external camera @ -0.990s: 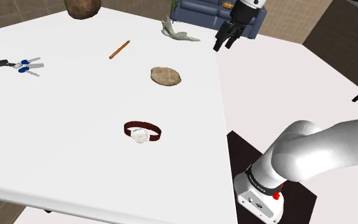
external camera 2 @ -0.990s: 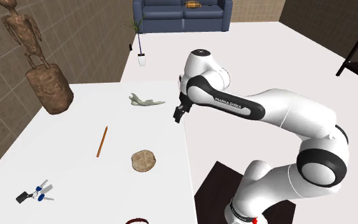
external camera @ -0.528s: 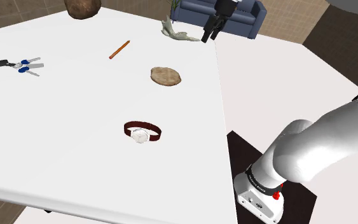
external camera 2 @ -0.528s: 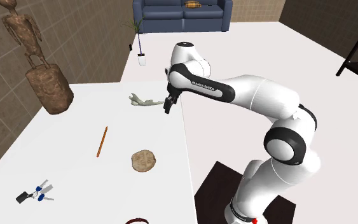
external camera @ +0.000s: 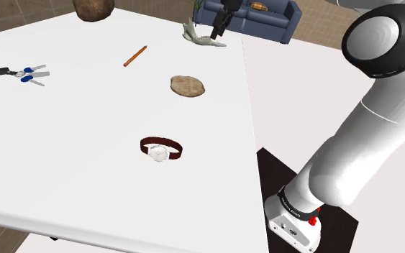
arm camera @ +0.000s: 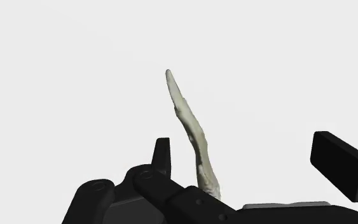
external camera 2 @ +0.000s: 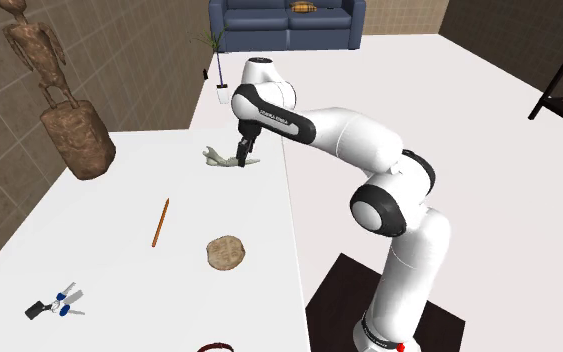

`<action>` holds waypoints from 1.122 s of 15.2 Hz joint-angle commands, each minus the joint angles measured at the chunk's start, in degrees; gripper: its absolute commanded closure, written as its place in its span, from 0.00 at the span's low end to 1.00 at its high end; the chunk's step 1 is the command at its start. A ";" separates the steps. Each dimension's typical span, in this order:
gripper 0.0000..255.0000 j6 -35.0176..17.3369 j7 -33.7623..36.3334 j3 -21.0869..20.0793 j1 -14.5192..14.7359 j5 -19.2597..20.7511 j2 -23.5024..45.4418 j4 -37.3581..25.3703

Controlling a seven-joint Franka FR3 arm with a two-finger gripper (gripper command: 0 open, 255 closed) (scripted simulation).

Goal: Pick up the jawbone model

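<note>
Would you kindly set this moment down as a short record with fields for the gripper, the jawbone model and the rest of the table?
table: white
jawbone model: pale, lying near the table's far corner in the shoulder view
gripper: open, down at the jawbone model
grasp: not yet made; in the wrist view the model lies between the fingers, not clasped
other things on table: watch, flat brown lump, orange pencil, keys, brown statue
background: blue sofa
</note>
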State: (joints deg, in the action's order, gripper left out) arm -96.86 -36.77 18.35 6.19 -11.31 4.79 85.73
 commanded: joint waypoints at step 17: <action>1.00 -1.46 -6.38 -0.57 -1.15 -4.08 10.05 -6.87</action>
State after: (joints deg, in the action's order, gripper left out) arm -98.44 -43.16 17.85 5.00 -15.32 14.62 78.88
